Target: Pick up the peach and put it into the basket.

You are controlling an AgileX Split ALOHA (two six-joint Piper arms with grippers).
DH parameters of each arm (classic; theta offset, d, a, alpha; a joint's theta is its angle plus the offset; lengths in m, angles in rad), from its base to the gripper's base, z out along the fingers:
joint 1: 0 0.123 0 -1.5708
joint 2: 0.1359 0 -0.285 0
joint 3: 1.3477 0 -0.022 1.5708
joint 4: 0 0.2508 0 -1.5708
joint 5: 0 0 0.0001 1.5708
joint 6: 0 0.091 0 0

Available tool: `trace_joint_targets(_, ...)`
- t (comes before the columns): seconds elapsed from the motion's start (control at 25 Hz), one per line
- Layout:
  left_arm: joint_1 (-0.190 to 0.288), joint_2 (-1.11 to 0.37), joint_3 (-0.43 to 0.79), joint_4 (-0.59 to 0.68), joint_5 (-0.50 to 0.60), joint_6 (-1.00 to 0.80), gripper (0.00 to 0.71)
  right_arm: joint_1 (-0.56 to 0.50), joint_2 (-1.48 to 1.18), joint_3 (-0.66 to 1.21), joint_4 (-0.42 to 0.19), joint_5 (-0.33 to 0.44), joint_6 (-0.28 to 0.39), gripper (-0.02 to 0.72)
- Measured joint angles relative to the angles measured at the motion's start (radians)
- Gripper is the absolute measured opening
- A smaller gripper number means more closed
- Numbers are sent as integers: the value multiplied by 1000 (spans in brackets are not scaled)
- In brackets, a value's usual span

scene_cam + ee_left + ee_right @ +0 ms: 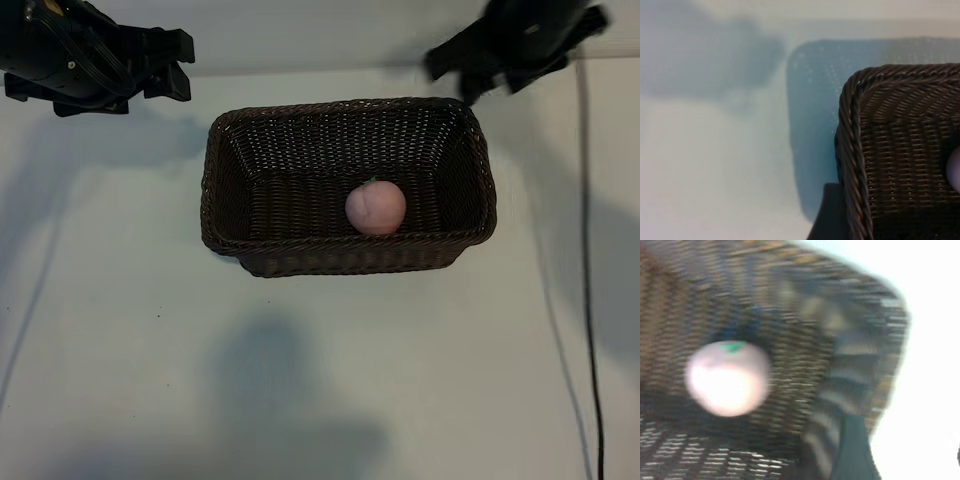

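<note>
The pale-pink peach (376, 208) lies loose on the floor of the dark-brown woven basket (350, 262), toward its near right side. It touches no gripper. My right gripper (455, 75) hangs above the table behind the basket's far right corner, open and empty. In the right wrist view the peach (727, 377) rests on the wicker floor, the basket wall (850, 340) rises beside it, and one dark finger (855, 450) shows in front. My left gripper (180, 65) is parked open at the far left. Its wrist view shows a basket corner (850, 150) and a sliver of the peach (955, 170).
The basket stands in the middle of a white table (300, 380). A black cable (590, 300) runs down the table's right side. Arm shadows fall on the table at left and in front.
</note>
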Motion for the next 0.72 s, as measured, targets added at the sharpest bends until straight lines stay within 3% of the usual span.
trace_joint_targets(0.32,0,0,0,0,0,-1,591,-146,-1,0,-7,59,-27,472)
trace_joint_targets(0.72,0,0,0,0,0,-1,591,-152,-1,0,-1,67,-29,470)
